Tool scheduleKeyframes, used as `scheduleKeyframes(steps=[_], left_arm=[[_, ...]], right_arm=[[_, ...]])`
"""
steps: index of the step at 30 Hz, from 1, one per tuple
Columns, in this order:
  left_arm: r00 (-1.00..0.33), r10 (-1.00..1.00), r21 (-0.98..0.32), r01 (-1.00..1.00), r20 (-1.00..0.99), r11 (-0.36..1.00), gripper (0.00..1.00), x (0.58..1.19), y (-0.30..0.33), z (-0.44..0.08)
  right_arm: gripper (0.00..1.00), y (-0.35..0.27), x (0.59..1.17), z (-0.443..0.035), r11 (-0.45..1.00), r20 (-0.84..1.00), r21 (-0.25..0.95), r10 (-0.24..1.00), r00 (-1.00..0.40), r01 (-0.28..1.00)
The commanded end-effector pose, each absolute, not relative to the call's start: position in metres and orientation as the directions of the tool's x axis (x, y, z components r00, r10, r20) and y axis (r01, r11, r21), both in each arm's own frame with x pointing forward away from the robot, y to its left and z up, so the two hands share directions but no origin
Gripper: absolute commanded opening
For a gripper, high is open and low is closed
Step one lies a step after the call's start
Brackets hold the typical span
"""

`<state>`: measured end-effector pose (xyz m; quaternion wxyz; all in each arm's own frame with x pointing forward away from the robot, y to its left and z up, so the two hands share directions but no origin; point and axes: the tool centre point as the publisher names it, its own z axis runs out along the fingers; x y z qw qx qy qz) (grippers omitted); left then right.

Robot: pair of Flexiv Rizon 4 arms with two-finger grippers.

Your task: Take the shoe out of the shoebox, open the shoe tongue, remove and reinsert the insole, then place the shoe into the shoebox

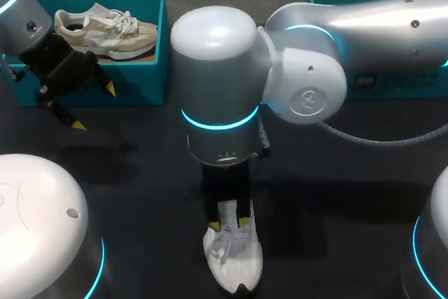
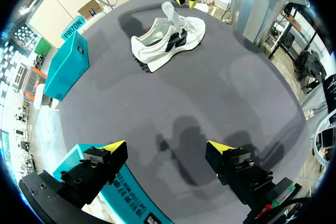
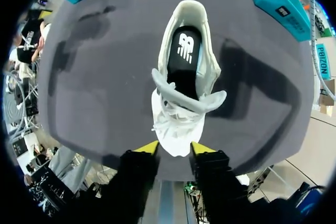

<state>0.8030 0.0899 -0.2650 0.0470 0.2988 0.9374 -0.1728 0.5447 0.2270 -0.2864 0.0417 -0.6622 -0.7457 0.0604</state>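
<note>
A white shoe lies on the dark table near its front edge, showing a black insole inside. My right gripper points down over it. In the right wrist view that gripper has its fingers close together on both sides of the shoe's laced front, shut on it. The shoe also shows in the left wrist view, with the right gripper at its far side. My left gripper hangs open and empty in front of the teal shoebox.
A beige shoe lies in the left shoebox. A second teal box stands at the back right, partly behind my right arm. The left box's edge lies just under the left gripper.
</note>
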Motion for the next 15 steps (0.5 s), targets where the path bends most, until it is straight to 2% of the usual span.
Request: scheduleKeyframes(steps=[1,8,15], left_arm=[[-0.817,0.545,-0.294,0.576,-0.187,0.763,1.00,0.803,0.090,-0.264],[-0.817,0.545,-0.294,0.576,-0.187,0.763,1.00,0.803,0.090,-0.264],[-0.817,0.545,-0.294,0.576,-0.187,0.763,1.00,0.803,0.090,-0.264]], right_arm=[[0.27,0.234,0.538,-0.289,-0.524,-0.120,-0.087,0.850,0.513,0.847],[0.29,0.228,0.551,-0.296,-0.509,-0.100,-0.088,0.860,0.500,0.857],[0.27,0.220,0.577,-0.307,-0.494,-0.111,-0.088,0.868,0.484,0.865]])
